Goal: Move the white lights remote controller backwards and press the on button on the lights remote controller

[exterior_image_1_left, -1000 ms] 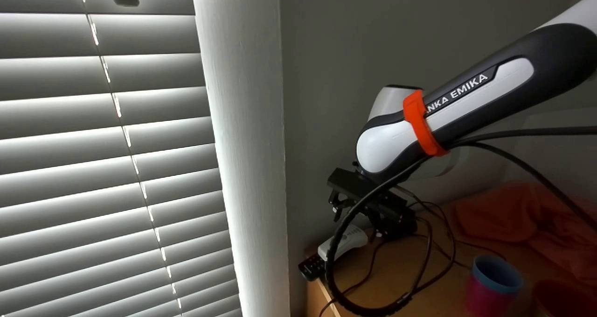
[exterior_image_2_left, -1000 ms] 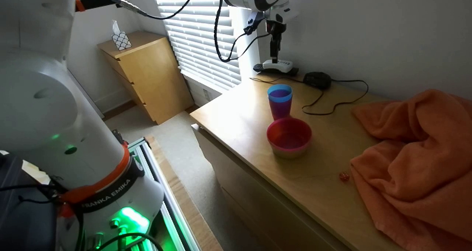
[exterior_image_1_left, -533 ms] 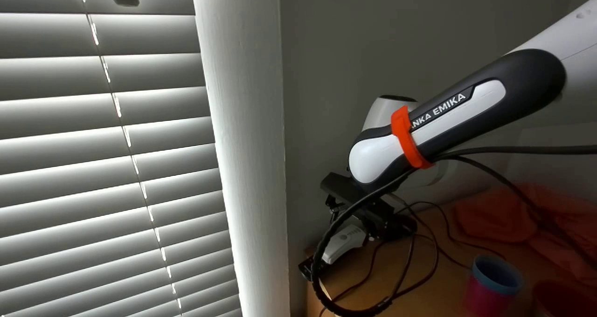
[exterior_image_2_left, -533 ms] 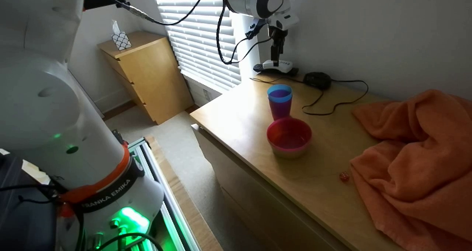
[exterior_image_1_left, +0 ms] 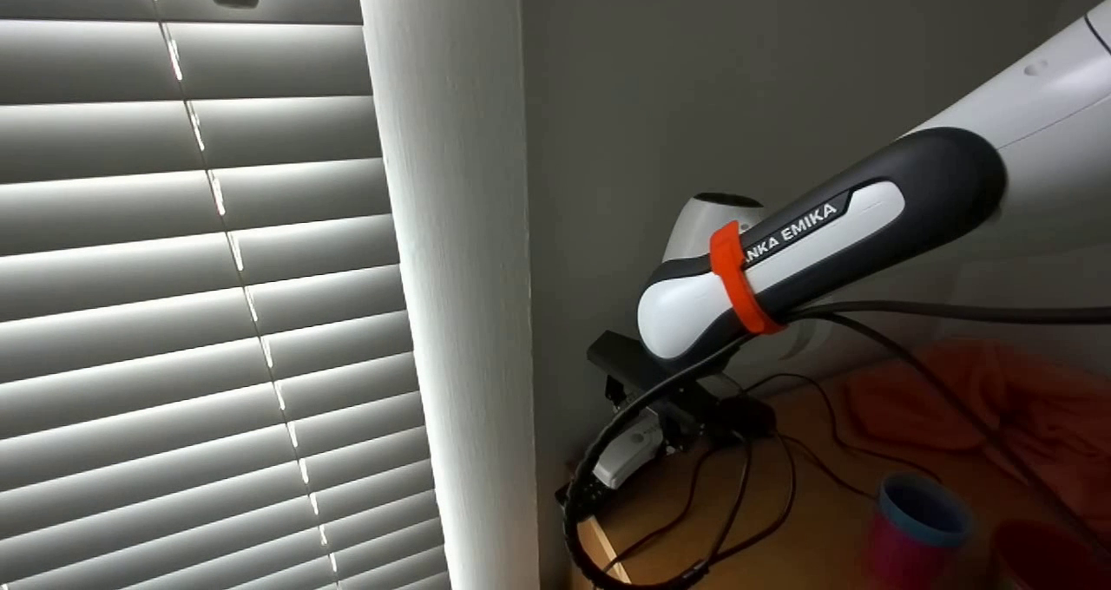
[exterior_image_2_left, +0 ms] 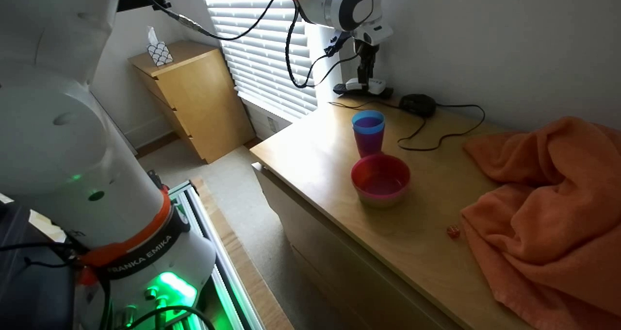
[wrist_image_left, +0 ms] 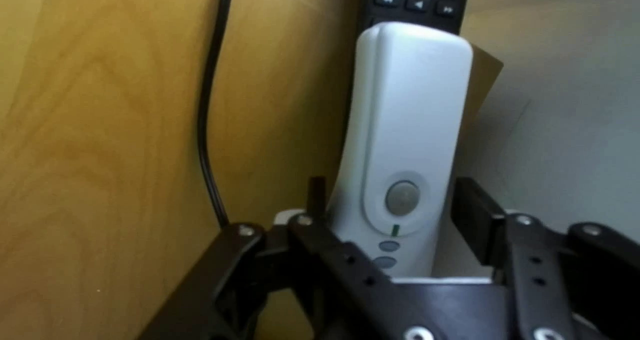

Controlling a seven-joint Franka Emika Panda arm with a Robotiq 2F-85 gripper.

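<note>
We see the white remote (wrist_image_left: pixel 415 110) resting on the black remote (wrist_image_left: pixel 417 2) at the far end of the tabletop (exterior_image_2_left: pixel 427 184), beside the wall (exterior_image_2_left: pixel 485 43). The jaws stand wide around it, 1 along each of its 2 long sides; whether either touches, we cannot tell. We judge this to be the press for the backward move, with the jaws already closing. Next, we should bring the jaws evenly onto its sides and draw it back gently, as the black remote beneath may slide along. Whether the round grey button (wrist_image_left: pixel 402 198) is the on button, we cannot read. The tabletop also carries a corded black lump (exterior_image_2_left: pixel 417 105), stacked cups (exterior_image_2_left: pixel 367 131), a bowl (exterior_image_2_left: pixel 381 199) and an orange towel (exterior_image_2_left: pixel 548 208); across the room, past the window blinds (exterior_image_1_left: pixel 191 278), a tissue box (exterior_image_2_left: pixel 160 54) sits on a dresser (exterior_image_2_left: pixel 204 102).
</note>
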